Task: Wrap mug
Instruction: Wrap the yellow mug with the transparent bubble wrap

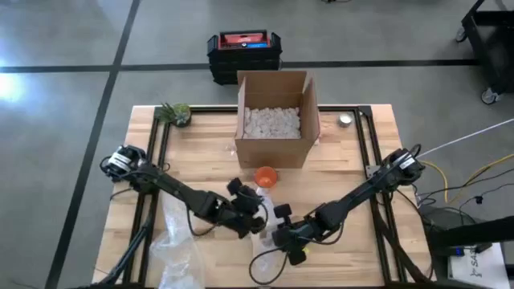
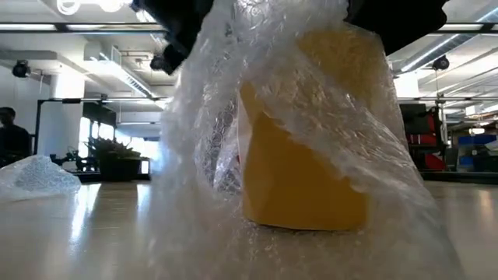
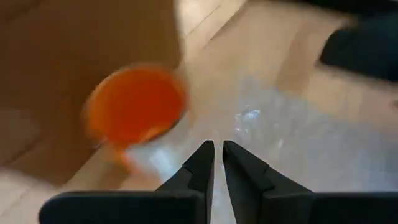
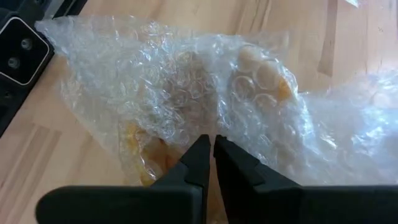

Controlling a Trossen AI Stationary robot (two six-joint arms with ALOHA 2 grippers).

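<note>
A yellow mug [image 2: 303, 171] stands upright on the table near its front, loosely covered by a sheet of clear bubble wrap [image 2: 233, 117]. In the right wrist view the same bubble wrap [image 4: 155, 81] lies bunched over it. My right gripper [image 4: 212, 142] is shut on the wrap from above. My left gripper [image 3: 217, 149] sits just left of it [image 1: 250, 210], fingers nearly together at the wrap's thin film. An orange mug [image 3: 134, 106] stands open end up in front of the cardboard box [image 1: 273, 120]. My left gripper has its fingertips at a thin edge of the bubble wrap [image 3: 244, 118], slanting down toward the far side. Whether the film is truly pinched between them I cannot tell. My right gripper pinches a bunched fold of the wrap [image 4: 205, 127] over the yellow mug, coming from above. The wrap drapes slack around the mug, which rests on the table.
The open cardboard box holds white packing peanuts [image 1: 271, 122]. A second heap of bubble wrap [image 1: 173, 237] lies at the near left. A small plant [image 1: 175, 113] and a tape roll [image 1: 345, 120] sit at the far corners. A black case [image 1: 243, 50] is on the floor beyond.
</note>
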